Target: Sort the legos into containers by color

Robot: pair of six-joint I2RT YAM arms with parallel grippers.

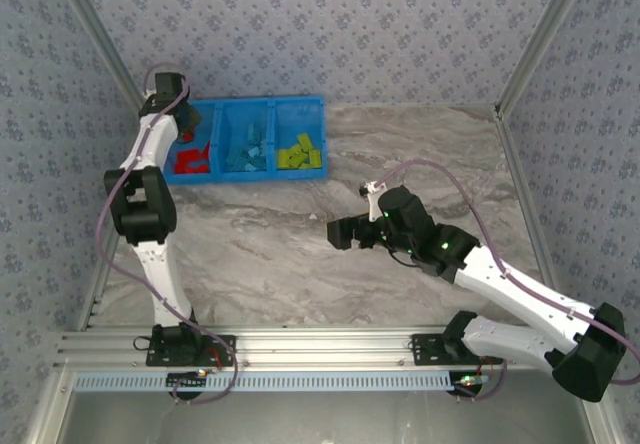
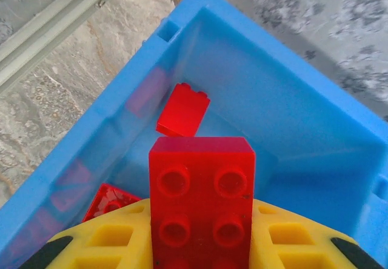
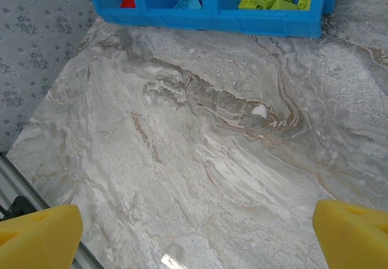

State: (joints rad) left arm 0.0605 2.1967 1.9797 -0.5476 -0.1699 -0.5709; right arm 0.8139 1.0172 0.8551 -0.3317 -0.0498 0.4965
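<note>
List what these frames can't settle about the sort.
- Top view: bricks in the bins are too small to count; the left gripper covers part of the left compartment.
- Left wrist view: the held red brick hides the bin floor behind it; the bottom edge cuts off its lower end.
- Right wrist view: the top edge cuts off the bins; the open right gripper is cropped to fingertips.

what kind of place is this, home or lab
Most likely a robot test cell: two arms bolted to a metal rail, patterned panels walling in the marble-look table, and a blue tray of colour-sorted bricks.
</note>
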